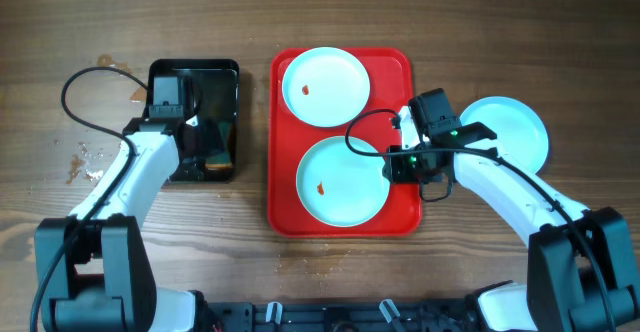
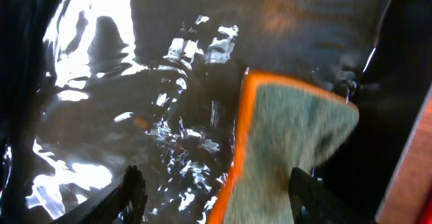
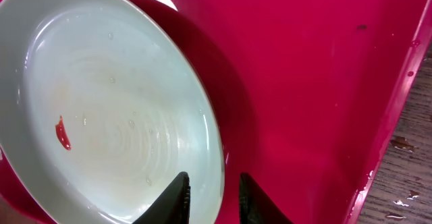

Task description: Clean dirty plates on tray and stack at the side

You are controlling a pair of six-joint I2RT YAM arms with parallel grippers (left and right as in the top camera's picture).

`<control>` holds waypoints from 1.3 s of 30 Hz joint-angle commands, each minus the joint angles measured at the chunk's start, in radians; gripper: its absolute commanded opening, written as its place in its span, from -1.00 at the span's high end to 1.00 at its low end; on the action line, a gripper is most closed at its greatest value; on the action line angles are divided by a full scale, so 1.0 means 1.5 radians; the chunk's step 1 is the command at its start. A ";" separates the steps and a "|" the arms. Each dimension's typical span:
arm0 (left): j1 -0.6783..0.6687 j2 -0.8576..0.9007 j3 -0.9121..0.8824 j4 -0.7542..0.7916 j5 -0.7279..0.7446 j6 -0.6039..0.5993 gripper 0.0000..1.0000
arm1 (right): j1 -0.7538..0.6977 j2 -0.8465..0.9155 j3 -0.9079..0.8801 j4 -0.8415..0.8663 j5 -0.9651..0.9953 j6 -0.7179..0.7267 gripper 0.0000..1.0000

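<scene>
Two pale plates lie on the red tray (image 1: 400,72): a far plate (image 1: 325,85) and a near plate (image 1: 343,180), each with a small red-orange smear. A third plate (image 1: 510,132) rests on the table to the right of the tray. My right gripper (image 1: 397,162) straddles the near plate's right rim; in the right wrist view the gripper (image 3: 212,180) is partly open around that plate's rim, one finger inside the rim and one outside. My left gripper (image 2: 219,183) stands open over the black tray, around a grey sponge (image 2: 290,143) with an orange edge.
The wet black tray (image 1: 225,82) sits left of the red tray, with the left arm above it. Bare wooden table (image 3: 412,177) lies just beyond the red tray's right rim. Both arms' cables loop over the table.
</scene>
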State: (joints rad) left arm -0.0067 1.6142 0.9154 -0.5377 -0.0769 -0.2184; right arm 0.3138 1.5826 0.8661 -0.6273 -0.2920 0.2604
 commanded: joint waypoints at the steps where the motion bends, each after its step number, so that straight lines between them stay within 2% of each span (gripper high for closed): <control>1: -0.002 0.034 -0.005 0.047 0.033 0.004 -0.23 | 0.004 -0.010 -0.006 -0.001 -0.011 0.007 0.50; 2: -0.002 0.051 -0.005 0.065 0.088 0.005 -0.22 | 0.004 -0.010 -0.006 -0.001 -0.011 0.008 0.51; 5: -0.002 0.096 -0.005 0.083 0.143 0.045 -0.10 | 0.004 -0.010 -0.006 -0.001 -0.011 0.008 0.51; 6: -0.002 0.115 -0.005 0.080 0.143 0.071 0.23 | 0.004 -0.010 -0.006 -0.001 -0.011 0.008 0.51; 7: -0.002 0.125 -0.005 0.076 0.143 0.080 0.65 | 0.004 -0.010 -0.006 -0.001 -0.011 0.008 0.51; 8: -0.001 0.129 -0.005 0.064 0.129 0.091 0.92 | 0.004 -0.010 -0.006 -0.002 -0.011 0.010 0.51; 13: -0.001 0.046 0.021 -0.014 -0.013 0.091 0.92 | 0.004 -0.010 -0.006 -0.004 -0.011 0.020 0.51; 14: -0.002 0.016 0.021 -0.014 -0.012 0.091 0.63 | 0.004 -0.010 -0.006 -0.002 -0.011 0.020 0.51; 15: -0.002 0.002 0.021 -0.015 -0.011 0.088 0.09 | 0.004 -0.010 -0.006 -0.003 -0.011 0.020 0.51; 16: -0.002 -0.002 0.021 -0.018 -0.007 0.088 -0.21 | 0.004 -0.010 -0.006 -0.003 -0.011 0.020 0.52; 17: -0.002 0.000 0.020 -0.022 -0.007 0.088 -0.37 | 0.004 -0.010 -0.006 -0.004 -0.011 0.020 0.51; 19: -0.002 0.004 0.010 -0.023 0.001 0.088 -0.48 | 0.004 -0.010 -0.006 -0.003 -0.011 0.020 0.51; 23: -0.001 0.020 -0.039 0.017 0.020 0.088 0.10 | 0.004 -0.010 -0.006 -0.001 -0.011 0.020 0.52; 25: -0.001 0.039 -0.059 0.042 0.021 0.084 0.71 | 0.004 -0.010 -0.006 -0.001 -0.011 0.020 0.52; 27: -0.001 0.056 -0.063 0.049 0.023 0.071 0.92 | 0.004 -0.010 -0.006 -0.001 -0.011 0.020 0.51; 30: -0.001 0.045 -0.054 0.043 0.023 0.071 0.92 | 0.004 -0.010 -0.006 0.005 -0.011 0.020 0.51; 32: -0.001 0.013 -0.013 -0.005 0.026 0.071 0.92 | 0.004 -0.010 -0.006 0.013 -0.011 0.017 0.52; 34: -0.002 -0.038 0.051 -0.070 0.062 0.071 0.92 | 0.004 -0.010 -0.006 0.026 -0.011 0.002 0.59; 39: -0.029 -0.134 0.080 -0.110 0.214 0.034 0.92 | 0.004 -0.010 -0.011 0.022 -0.001 0.003 0.55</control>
State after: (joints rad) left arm -0.0124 1.4811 1.0214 -0.6788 0.0830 -0.1146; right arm 0.3138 1.5826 0.8650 -0.5953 -0.2920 0.2821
